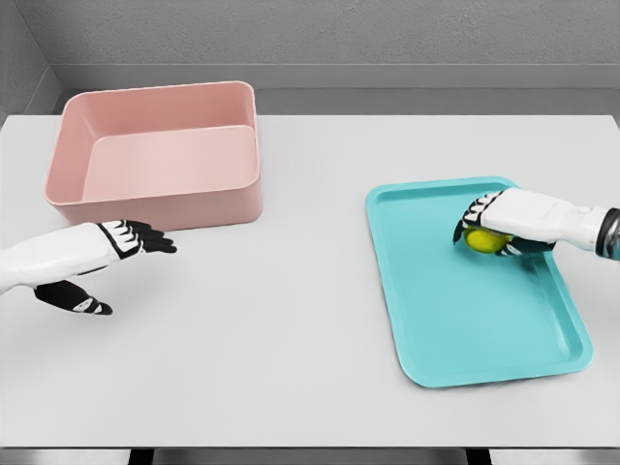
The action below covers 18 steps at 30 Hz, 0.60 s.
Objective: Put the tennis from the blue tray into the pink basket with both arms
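A yellow-green tennis ball (483, 240) lies on the blue tray (465, 310) near its upper right part. My right hand (492, 231) covers the ball from above, fingers curled around it; only the ball's lower left shows. The pink basket (155, 155) stands at the back left, with nothing inside. My left hand (114, 263) hovers just in front of the basket's front wall, fingers stretched out and thumb apart, holding nothing.
Everything stands on a white table (291, 368) whose front edge runs along the bottom of the view. A grey wall rises behind the table.
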Each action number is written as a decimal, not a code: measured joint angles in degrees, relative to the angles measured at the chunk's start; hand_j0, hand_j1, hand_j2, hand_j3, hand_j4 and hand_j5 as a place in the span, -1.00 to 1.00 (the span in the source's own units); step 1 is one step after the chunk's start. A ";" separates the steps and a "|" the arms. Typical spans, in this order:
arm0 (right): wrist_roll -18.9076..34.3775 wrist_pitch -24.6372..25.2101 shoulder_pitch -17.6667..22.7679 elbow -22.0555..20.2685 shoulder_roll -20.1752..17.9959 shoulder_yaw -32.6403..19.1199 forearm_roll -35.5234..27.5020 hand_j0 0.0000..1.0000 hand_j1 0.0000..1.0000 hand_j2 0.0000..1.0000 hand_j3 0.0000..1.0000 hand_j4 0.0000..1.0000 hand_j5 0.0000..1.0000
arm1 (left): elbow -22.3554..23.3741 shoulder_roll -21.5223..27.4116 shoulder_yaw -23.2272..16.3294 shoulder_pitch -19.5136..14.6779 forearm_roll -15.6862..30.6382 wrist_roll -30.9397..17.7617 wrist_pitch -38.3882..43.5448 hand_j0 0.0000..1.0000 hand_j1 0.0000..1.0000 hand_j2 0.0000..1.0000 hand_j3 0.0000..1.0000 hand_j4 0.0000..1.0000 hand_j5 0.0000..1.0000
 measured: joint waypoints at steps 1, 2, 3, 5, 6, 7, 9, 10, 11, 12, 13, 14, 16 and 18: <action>-0.02 0.00 -0.09 -0.02 0.00 -0.02 -0.06 0.21 0.21 0.21 0.21 0.21 0.21 | 0.00 0.02 0.00 0.09 0.08 0.00 0.00 1.00 1.00 1.00 1.00 1.00 1.00; -0.04 0.00 -0.18 -0.05 0.00 -0.03 -0.11 0.21 0.21 0.21 0.21 0.21 0.21 | -0.01 0.00 0.00 0.09 0.15 0.00 0.00 1.00 1.00 1.00 1.00 1.00 1.00; -0.05 -0.01 -0.18 -0.15 0.00 -0.04 -0.15 0.21 0.21 0.21 0.21 0.21 0.21 | -0.01 0.00 0.00 0.09 0.21 0.00 0.00 1.00 1.00 1.00 1.00 1.00 1.00; -0.06 -0.01 -0.53 -0.40 -0.01 -0.06 -0.22 0.21 0.21 0.21 0.21 0.21 0.21 | -0.01 0.05 -0.01 0.09 0.31 0.00 0.00 1.00 1.00 1.00 1.00 1.00 1.00; -0.07 -0.01 -0.53 -0.56 -0.03 -0.06 -0.23 0.21 0.21 0.21 0.21 0.21 0.21 | -0.01 0.08 -0.01 0.09 0.39 0.00 0.00 1.00 1.00 1.00 1.00 1.00 1.00; -0.12 -0.01 -0.53 -0.70 -0.04 -0.06 -0.24 0.20 0.20 0.20 0.20 0.20 0.20 | -0.01 0.09 -0.01 0.09 0.46 0.00 0.00 1.00 1.00 1.00 1.00 1.00 1.00; -0.18 -0.01 -0.62 -0.98 -0.07 -0.06 -0.25 0.21 0.21 0.21 0.21 0.21 0.21 | -0.01 0.12 -0.01 0.09 0.55 0.00 0.00 1.00 1.00 1.00 1.00 1.00 1.00; -0.20 -0.01 -0.79 -1.15 -0.07 -0.06 -0.26 0.21 0.21 0.21 0.21 0.21 0.21 | -0.01 0.10 -0.01 0.09 0.58 0.00 0.00 1.00 1.00 1.00 1.00 1.00 1.00; -0.22 -0.01 -0.97 -1.29 -0.08 -0.06 -0.27 0.21 0.21 0.21 0.21 0.21 0.21 | -0.01 0.09 0.00 0.09 0.59 0.00 0.00 1.00 1.00 1.00 1.00 1.00 1.00; -0.25 -0.01 -1.05 -1.48 -0.08 -0.06 -0.26 0.21 0.21 0.21 0.21 0.21 0.21 | -0.01 0.08 0.02 0.09 0.61 0.00 0.00 1.00 1.00 1.00 1.00 1.00 1.00; -0.28 -0.01 -1.05 -1.85 -0.10 -0.06 -0.24 0.21 0.21 0.21 0.21 0.21 0.21 | -0.01 0.07 0.04 0.09 0.64 0.00 0.00 1.00 1.00 1.00 1.00 1.00 1.00; -0.29 -0.01 -1.32 -2.30 -0.11 -0.06 -0.24 0.21 0.21 0.21 0.21 0.21 0.21 | -0.02 0.06 0.05 0.09 0.68 0.00 0.00 1.00 1.00 1.00 1.00 1.00 1.00; -0.36 -0.01 -1.41 -3.19 -0.10 -0.06 -0.31 0.21 0.21 0.21 0.21 0.21 0.21 | -0.02 0.03 0.07 0.09 0.79 0.00 0.00 1.00 1.00 1.00 1.00 1.00 1.00; -0.39 -0.01 -1.58 -4.07 -0.10 -0.06 -0.39 0.21 0.21 0.21 0.21 0.21 0.21 | -0.02 0.00 0.07 0.00 0.86 0.00 0.00 1.00 1.00 1.00 1.00 1.00 1.00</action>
